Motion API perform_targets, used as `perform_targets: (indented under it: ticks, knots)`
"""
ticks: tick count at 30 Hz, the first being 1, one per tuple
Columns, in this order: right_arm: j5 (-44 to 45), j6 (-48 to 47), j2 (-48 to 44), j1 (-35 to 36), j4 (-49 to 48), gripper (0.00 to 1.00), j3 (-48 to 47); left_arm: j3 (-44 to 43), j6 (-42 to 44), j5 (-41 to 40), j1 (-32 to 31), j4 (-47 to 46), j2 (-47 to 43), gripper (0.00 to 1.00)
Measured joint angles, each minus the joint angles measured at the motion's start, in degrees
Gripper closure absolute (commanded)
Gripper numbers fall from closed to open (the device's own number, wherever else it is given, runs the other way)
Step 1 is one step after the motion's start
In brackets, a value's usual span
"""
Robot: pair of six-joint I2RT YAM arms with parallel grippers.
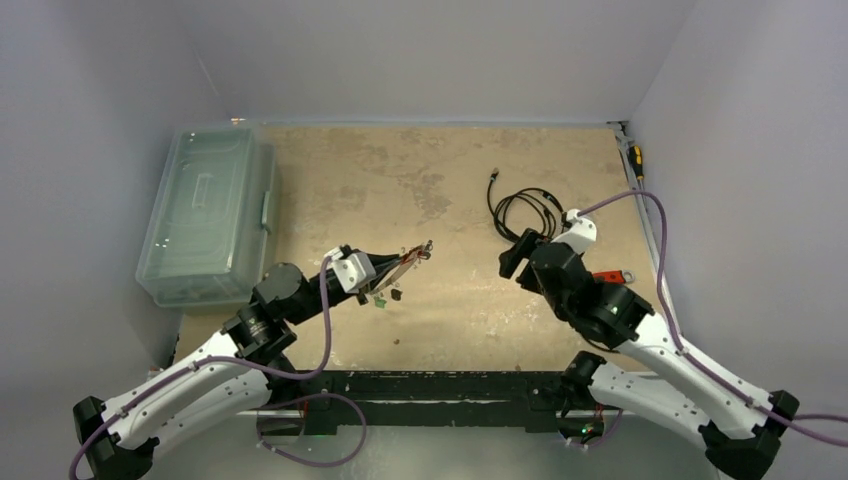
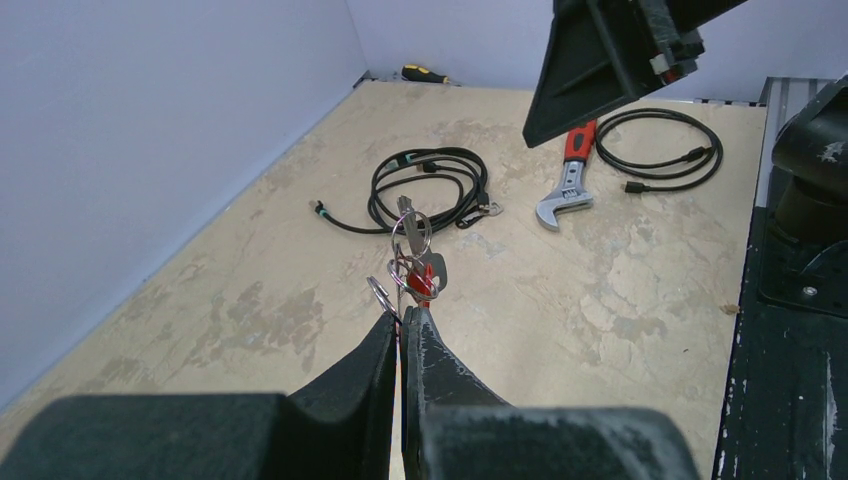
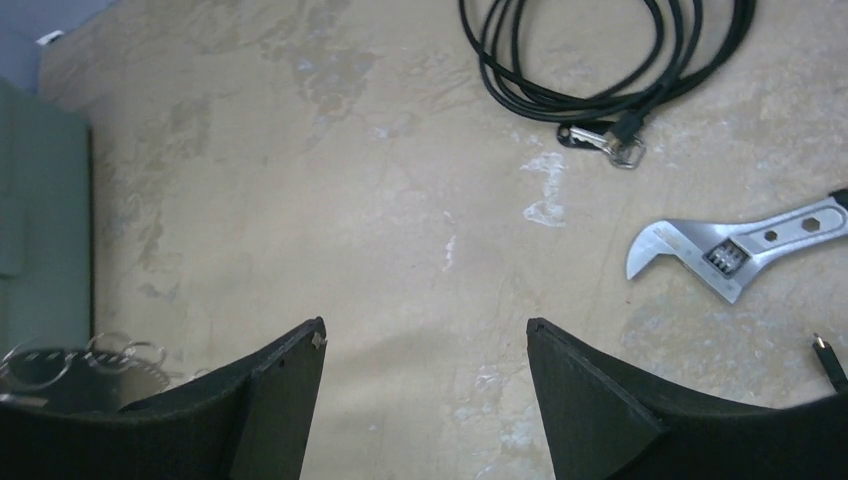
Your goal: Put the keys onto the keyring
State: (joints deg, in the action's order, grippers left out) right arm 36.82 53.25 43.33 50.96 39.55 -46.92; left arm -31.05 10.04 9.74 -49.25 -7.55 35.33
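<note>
Two robot arms are working over a worn tan table [image 1: 400, 170], with a clear storage box [image 1: 205, 215] sitting at its left edge. The left gripper [image 2: 402, 320] is pinching fully closed on the keyring [image 2: 411, 233], holding it up above the middle of the tabletop. The keys [image 2: 421, 283], one of them red-headed, are dangling from it in a tight bunch. The right gripper [image 3: 425, 335] is hanging empty with its jaws wide apart, facing the bunch across bare table, while a black cable [image 3: 600, 70] and a wrench [image 3: 740, 245] are lying near it. Small green and dark pieces are showing just under the left gripper from above; whether they are hanging or lying loose cannot be told. Any further key is probably best taken by its coloured head, leaving its hole free, with the ring held steady and its opening turned toward the approaching arm.
</note>
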Motion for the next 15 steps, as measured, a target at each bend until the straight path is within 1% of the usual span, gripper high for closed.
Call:
perform_targets:
  ticks: [3, 6, 10, 12, 15]
  knots:
    - [-6.0, -1.1, 2.3, -7.0, -0.4, 0.23, 0.8, 0.0, 0.0, 0.1, 0.0, 0.0, -0.5, 1.00]
    - [-9.7, -2.4, 7.2, -8.8, -1.5, 0.22, 0.8, 0.0, 0.0, -0.1, 0.0, 0.0, -1.3, 1.00]
    - [-12.6, -4.5, 14.1, -9.8, -3.1, 0.23, 0.8, 0.0, 0.0, -0.8, 0.0, 0.0, -2.0, 1.00]
    - [-14.2, -5.9, 16.2, -11.9, -4.5, 0.25, 0.8, 0.0, 0.0, -1.1, 0.0, 0.0, -2.0, 1.00]
    - [-16.8, -8.1, 19.1, -16.8, -8.0, 0.27, 0.8, 0.0, 0.0, -1.2, 0.0, 0.0, -2.0, 1.00]
